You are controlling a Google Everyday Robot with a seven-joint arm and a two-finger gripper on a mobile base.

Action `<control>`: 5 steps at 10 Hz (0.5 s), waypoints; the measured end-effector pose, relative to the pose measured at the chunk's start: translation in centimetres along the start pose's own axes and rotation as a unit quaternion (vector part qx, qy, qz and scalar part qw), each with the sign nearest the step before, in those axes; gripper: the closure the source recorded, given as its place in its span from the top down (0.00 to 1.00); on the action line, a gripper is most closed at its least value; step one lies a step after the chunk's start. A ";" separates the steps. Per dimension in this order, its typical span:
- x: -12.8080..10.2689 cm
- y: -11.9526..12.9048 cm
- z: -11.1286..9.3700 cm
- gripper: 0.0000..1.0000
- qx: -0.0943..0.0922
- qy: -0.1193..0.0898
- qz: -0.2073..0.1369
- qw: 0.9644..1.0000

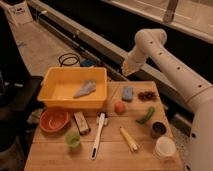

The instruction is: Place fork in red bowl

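A pale wooden desk [50, 159] stood on a grey floor, with a dark rail behind it and a black cable coil [69, 59] on the floor at far left. The red bowl [54, 120] sat at the near left, just before the yellow tub [50, 80], which held a grey-blue scrap [85, 89]. The fork could not be picked out for certain. A green cup [73, 139], brown block [81, 122] and white-handled brush [97, 137] lay right of the bowl. The claw [127, 67] hung above the desk's far edge, beyond a blue sponge [127, 93] and well apart from the bowl; whether it was spread or pressed together could not be told
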 end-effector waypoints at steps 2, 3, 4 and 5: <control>-1.4 -2.1 -1.1 0.00 0.018 -0.002 -0.023 1.000; -2.8 -3.3 -1.2 0.00 0.025 -0.007 -0.037 0.999; -4.5 -4.6 -1.2 0.00 0.032 -0.015 -0.052 0.998; -6.2 -5.6 -1.0 0.00 0.036 -0.026 -0.067 0.997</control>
